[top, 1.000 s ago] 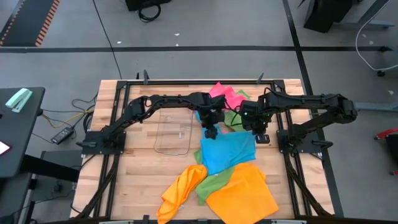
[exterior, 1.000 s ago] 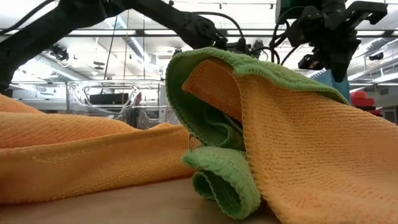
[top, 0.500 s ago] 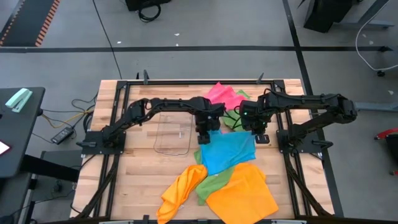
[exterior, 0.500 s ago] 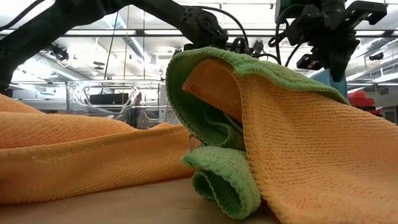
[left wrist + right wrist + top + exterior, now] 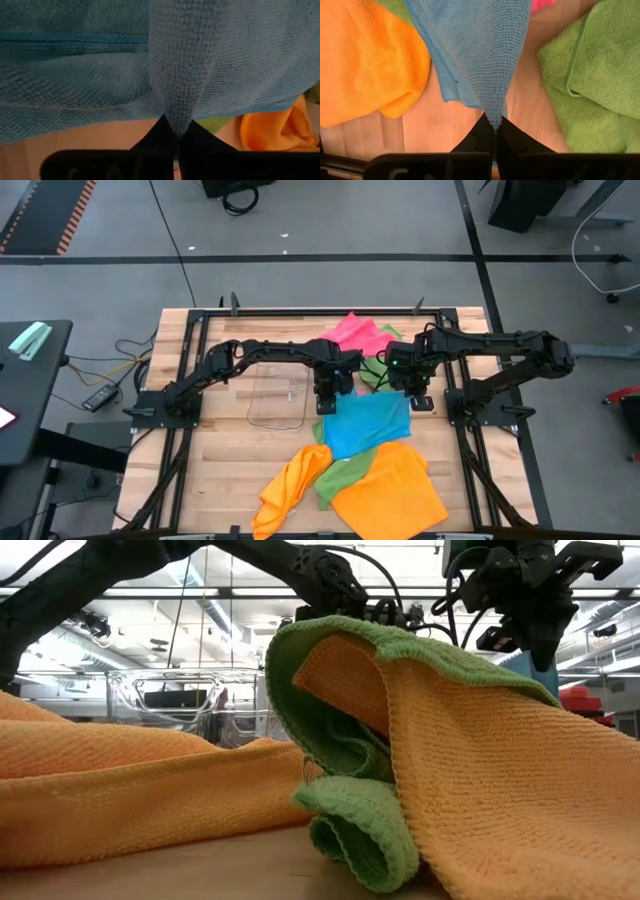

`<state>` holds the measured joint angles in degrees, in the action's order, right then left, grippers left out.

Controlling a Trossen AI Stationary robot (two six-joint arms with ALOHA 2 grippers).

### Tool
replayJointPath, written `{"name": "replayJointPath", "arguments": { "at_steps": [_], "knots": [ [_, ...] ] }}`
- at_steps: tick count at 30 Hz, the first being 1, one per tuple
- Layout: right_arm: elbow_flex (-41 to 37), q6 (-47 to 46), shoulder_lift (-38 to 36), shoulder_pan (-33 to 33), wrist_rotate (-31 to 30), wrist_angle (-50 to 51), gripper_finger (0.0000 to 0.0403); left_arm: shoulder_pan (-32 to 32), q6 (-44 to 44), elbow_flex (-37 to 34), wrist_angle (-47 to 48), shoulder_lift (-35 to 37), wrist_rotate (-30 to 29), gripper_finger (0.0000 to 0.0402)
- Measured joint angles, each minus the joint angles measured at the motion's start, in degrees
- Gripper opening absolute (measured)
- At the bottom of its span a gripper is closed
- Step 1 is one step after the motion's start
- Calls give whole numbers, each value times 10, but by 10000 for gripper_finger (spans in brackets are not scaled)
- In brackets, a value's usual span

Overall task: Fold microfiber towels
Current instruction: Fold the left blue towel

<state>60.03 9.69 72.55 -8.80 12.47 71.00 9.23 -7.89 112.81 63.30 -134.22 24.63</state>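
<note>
Left gripper (image 5: pixel 324 406) clamped on one far corner of the sky-blue square microfiber towel (image 5: pixel 366 423); right gripper (image 5: pixel 421 401) pinches the other far corner. Blue towel lies mid-table, overlapping the green microfiber towel (image 5: pixel 343 473) and orange microfiber towel (image 5: pixel 392 491), with the pink microfiber towel (image 5: pixel 360 333) beyond. Clear plastic tray (image 5: pixel 280 392) sits just beside the blue towel, on the left gripper's side.

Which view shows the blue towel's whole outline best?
The high view: the blue towel lies spread there, both end effectors at its far corners. Each wrist view shows only one pinched corner; the low view shows a sliver behind the orange towel.
</note>
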Motion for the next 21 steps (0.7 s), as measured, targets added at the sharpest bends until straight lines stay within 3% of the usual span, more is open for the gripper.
{"name": "replayJointPath", "arguments": {
  "at_steps": [10, 15, 21],
  "knots": [
    [0, 3, 0, -2, -10, 0, 8, 25, 12, 25, 27, 24, 0, 9],
    [0, -21, 0, -20, -86, -2, 8, 41, 10, 54, 44, 25, -29, 22],
    [0, -31, 0, -65, -144, -3, 8, 64, 8, 73, 61, 25, -101, 9]
  ]
}}
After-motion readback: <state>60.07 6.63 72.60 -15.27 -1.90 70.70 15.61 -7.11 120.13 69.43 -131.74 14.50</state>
